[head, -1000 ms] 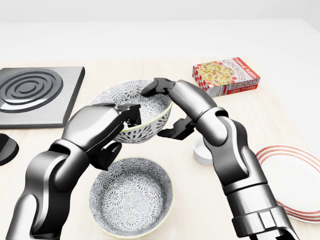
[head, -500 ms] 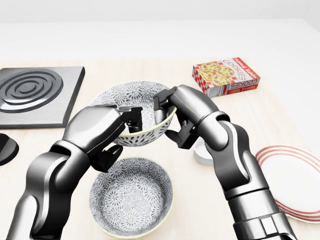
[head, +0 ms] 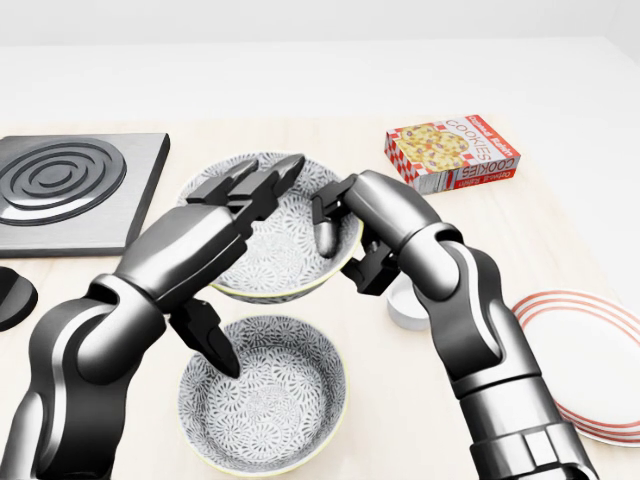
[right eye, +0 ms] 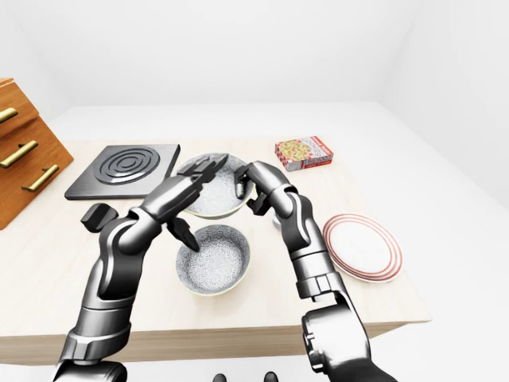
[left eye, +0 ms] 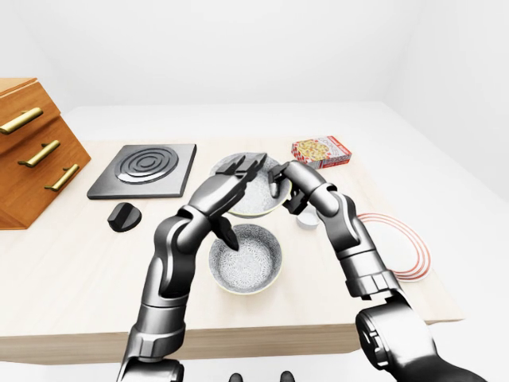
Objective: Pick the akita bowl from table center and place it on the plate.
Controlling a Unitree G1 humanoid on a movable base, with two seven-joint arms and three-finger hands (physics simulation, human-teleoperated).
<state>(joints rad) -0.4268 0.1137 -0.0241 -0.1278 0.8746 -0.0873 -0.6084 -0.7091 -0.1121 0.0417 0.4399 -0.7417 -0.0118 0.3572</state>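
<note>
Two patterned akita bowls show in the head view. The upper akita bowl (head: pixel 270 245) is gripped at its right rim by my right hand (head: pixel 345 255), fingers inside and thumb outside. My left hand (head: pixel 245 255) is open, its fingers (head: pixel 262 182) stretched over the bowl's left rim and its thumb pointing down over the second bowl (head: pixel 262 392) near the view's bottom. The red-ringed plate (head: pixel 600 365) lies at the right edge. Whether the held bowl touches the table I cannot tell.
A cookies box (head: pixel 452 150) lies to the upper right. A small white cup (head: pixel 405 305) sits beside my right forearm. A grey burner plate (head: pixel 70 190) and a black knob (head: pixel 12 295) are on the left. A wooden drawer cabinet (left eye: pixel 32 151) stands at the table's far left.
My left hand has opened and let go of the upper bowl's left rim. The right hand keeps its grip on the right rim, and the bowl now shows more of its inside.
</note>
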